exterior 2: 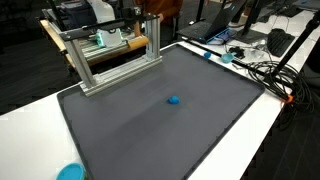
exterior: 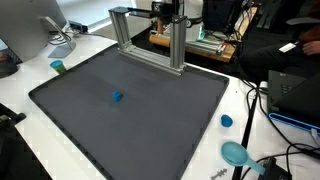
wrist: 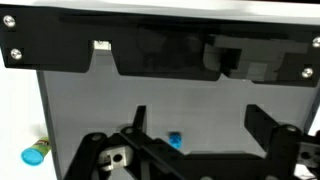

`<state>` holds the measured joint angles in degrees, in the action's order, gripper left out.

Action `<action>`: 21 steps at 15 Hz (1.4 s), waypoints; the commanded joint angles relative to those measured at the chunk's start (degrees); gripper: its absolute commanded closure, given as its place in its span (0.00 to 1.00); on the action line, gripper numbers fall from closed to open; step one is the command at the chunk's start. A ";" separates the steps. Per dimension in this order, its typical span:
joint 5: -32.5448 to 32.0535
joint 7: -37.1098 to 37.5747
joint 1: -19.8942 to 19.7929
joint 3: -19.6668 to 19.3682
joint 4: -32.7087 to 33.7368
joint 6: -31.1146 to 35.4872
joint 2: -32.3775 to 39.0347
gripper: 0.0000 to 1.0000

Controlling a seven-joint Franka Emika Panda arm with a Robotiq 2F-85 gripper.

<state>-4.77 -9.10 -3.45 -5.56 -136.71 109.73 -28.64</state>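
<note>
A small blue block (exterior: 117, 97) lies alone near the middle of a dark grey mat (exterior: 70, 95); it also shows in the other exterior view (exterior 2: 174, 100). In the wrist view my gripper (wrist: 200, 128) is open and empty, its two black fingers spread wide high above the mat. The blue block (wrist: 175, 141) shows between the fingers, nearer the left one, well below them. I cannot make out the gripper in either exterior view.
An aluminium frame (exterior: 150, 35) (exterior 2: 110, 55) stands at the mat's back edge. Blue caps (exterior: 227, 121) (exterior: 58, 66) (wrist: 35, 153) lie on the white table beside the mat. A teal round object (exterior: 236, 153) and cables (exterior 2: 265, 70) sit off the mat.
</note>
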 commanded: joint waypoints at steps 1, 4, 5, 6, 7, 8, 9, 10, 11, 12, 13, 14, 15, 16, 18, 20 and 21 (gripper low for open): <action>0.56 4.43 0.74 2.43 -3.08 5.00 -2.24 0.00; 1.12 7.12 1.49 4.24 -6.86 6.06 -5.89 0.00; 1.16 8.64 1.50 4.72 -8.01 6.29 -6.89 0.00; 1.61 9.73 1.64 4.89 -9.54 6.59 -8.34 0.00; 1.99 11.17 1.61 5.10 -11.28 7.56 -9.94 0.00; 2.75 12.10 1.63 4.94 -12.76 8.37 -11.32 0.00; 4.28 12.12 2.03 4.27 -14.46 9.35 -12.63 0.00; 5.67 12.23 2.19 3.80 -16.13 10.67 -14.08 0.00; 7.04 10.98 2.62 3.16 -17.58 12.20 -15.46 0.00; 4.55 11.13 1.49 4.65 -13.07 9.19 -10.57 0.00; 5.38 11.11 1.51 4.47 -14.48 10.18 -11.84 0.00; 5.70 11.09 1.51 4.35 -15.45 10.67 -12.86 0.00; 5.87 11.09 1.51 4.27 -16.03 10.90 -13.55 0.00; 5.93 11.08 1.51 4.24 -16.26 10.94 -13.91 0.00; 5.51 12.40 1.14 5.12 -16.39 10.98 -14.14 0.00; 5.64 13.39 1.16 5.79 -16.22 9.93 -14.12 0.00; 5.90 13.62 1.24 5.79 -16.02 9.39 -13.96 0.00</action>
<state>0.99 2.73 -1.92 -0.76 -153.13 120.69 -42.54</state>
